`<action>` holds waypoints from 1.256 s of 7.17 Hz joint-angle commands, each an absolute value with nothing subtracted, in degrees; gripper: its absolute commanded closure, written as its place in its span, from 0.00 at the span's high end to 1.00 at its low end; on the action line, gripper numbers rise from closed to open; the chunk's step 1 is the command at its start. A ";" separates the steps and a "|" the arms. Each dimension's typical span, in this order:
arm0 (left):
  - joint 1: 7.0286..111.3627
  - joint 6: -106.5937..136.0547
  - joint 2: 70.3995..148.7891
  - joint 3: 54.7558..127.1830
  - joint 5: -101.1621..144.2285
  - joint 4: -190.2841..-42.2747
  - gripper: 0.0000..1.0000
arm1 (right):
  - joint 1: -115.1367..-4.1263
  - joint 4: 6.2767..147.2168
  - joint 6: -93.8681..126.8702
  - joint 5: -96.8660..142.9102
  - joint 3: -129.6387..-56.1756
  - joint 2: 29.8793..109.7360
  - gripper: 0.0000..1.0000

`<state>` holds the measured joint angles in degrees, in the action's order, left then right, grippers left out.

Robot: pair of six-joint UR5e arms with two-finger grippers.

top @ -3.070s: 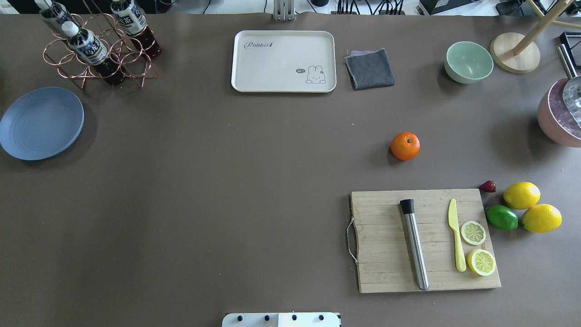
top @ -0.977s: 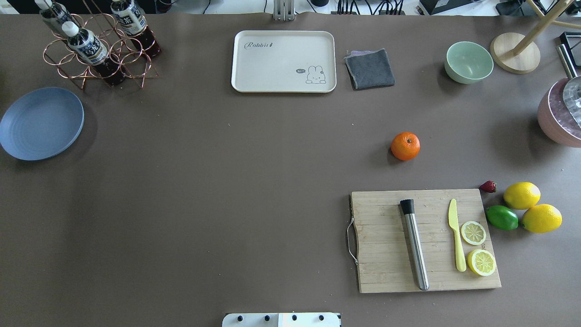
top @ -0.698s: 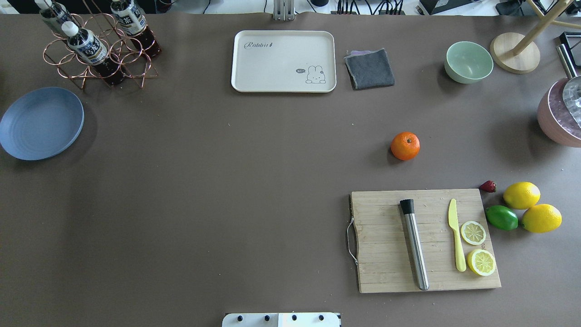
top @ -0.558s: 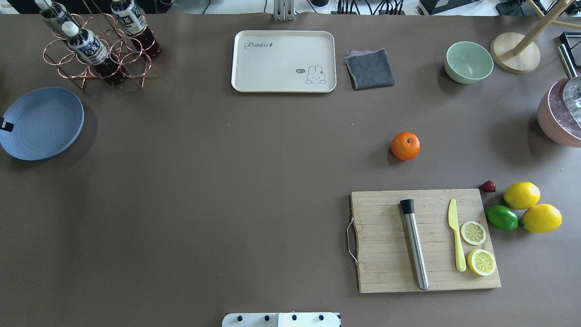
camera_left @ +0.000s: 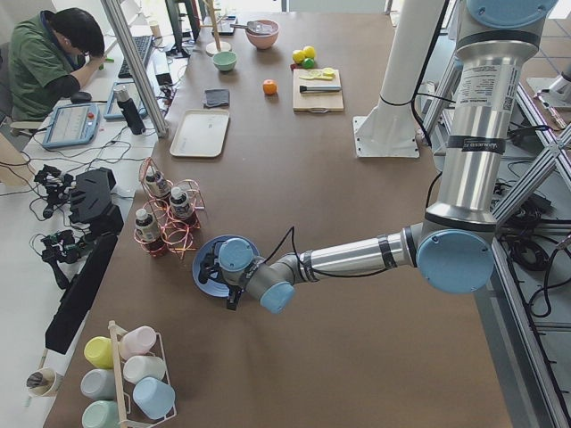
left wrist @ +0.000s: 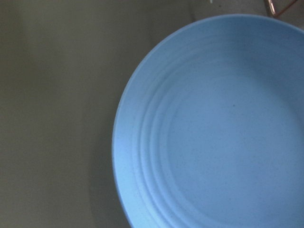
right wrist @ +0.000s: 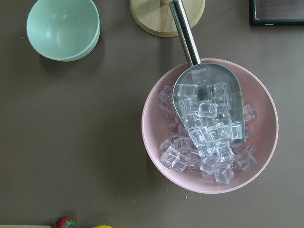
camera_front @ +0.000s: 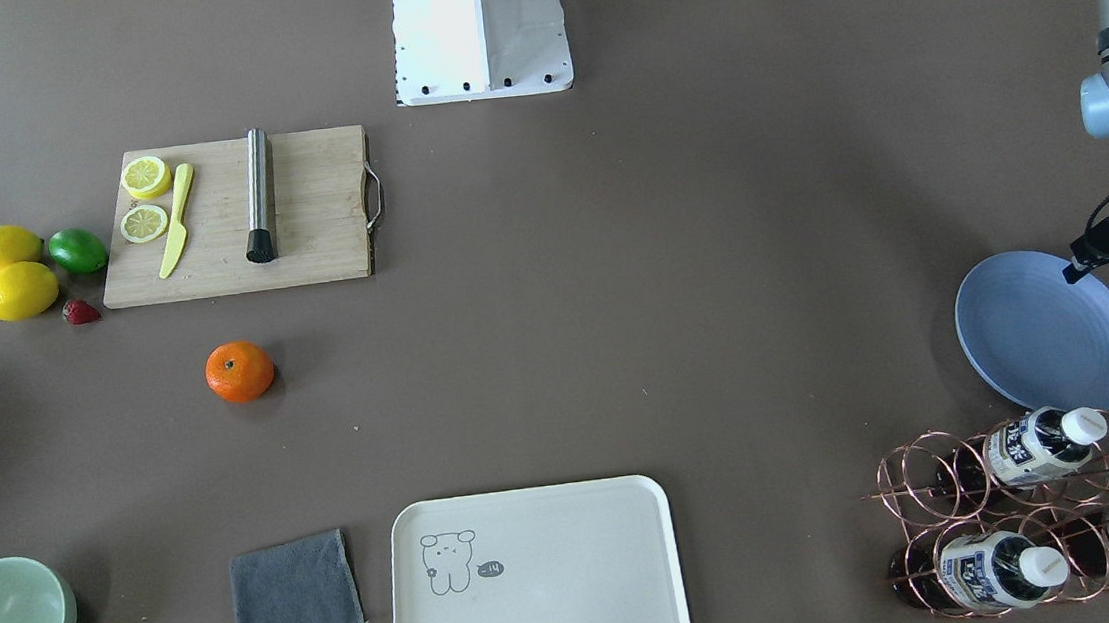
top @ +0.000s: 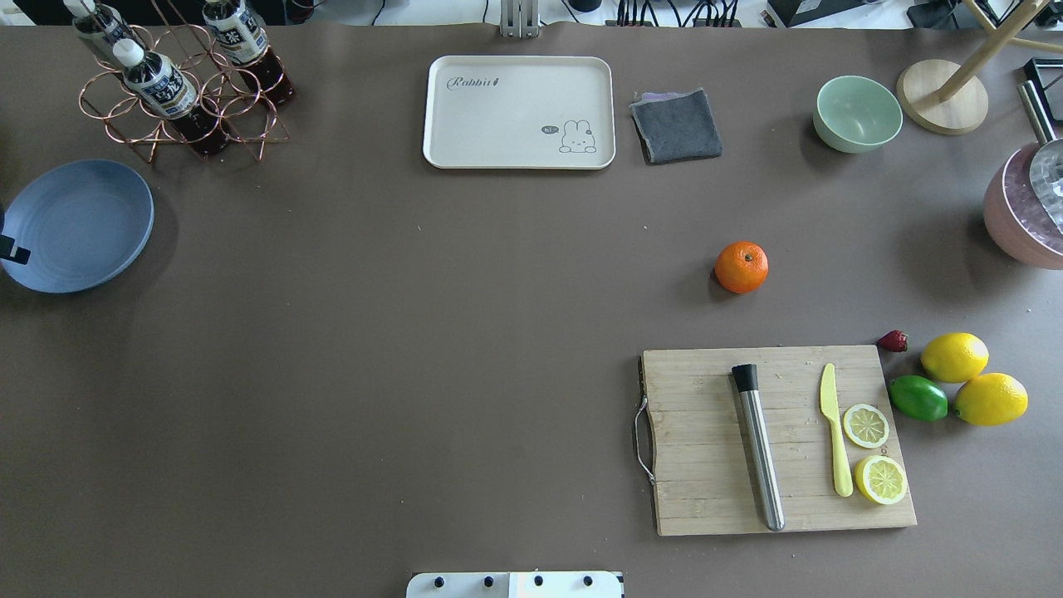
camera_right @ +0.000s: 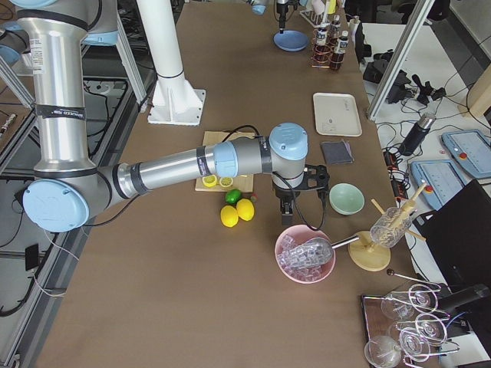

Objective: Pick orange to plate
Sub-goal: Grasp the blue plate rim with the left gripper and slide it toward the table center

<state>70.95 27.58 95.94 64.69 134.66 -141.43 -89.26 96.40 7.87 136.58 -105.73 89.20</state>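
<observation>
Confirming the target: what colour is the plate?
The plate is periwinkle blue, faintly ringed; clearest in left wrist view.

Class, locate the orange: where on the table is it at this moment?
In the overhead view the orange sits on the bare table, right of centre, just beyond the cutting board's far edge, not touching it.

The cream tray reads "Rabbit".

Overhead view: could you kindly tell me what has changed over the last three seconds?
The left claw has slid in from the left edge, over the plate's rim. Nothing was visibly grasped or released. The orange and the cutting board stayed put.
</observation>
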 commanded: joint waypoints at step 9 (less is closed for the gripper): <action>77.42 30.94 97.38 72.99 151.39 -132.15 0.00 | -88.68 96.42 8.96 136.58 -105.82 88.07 1.00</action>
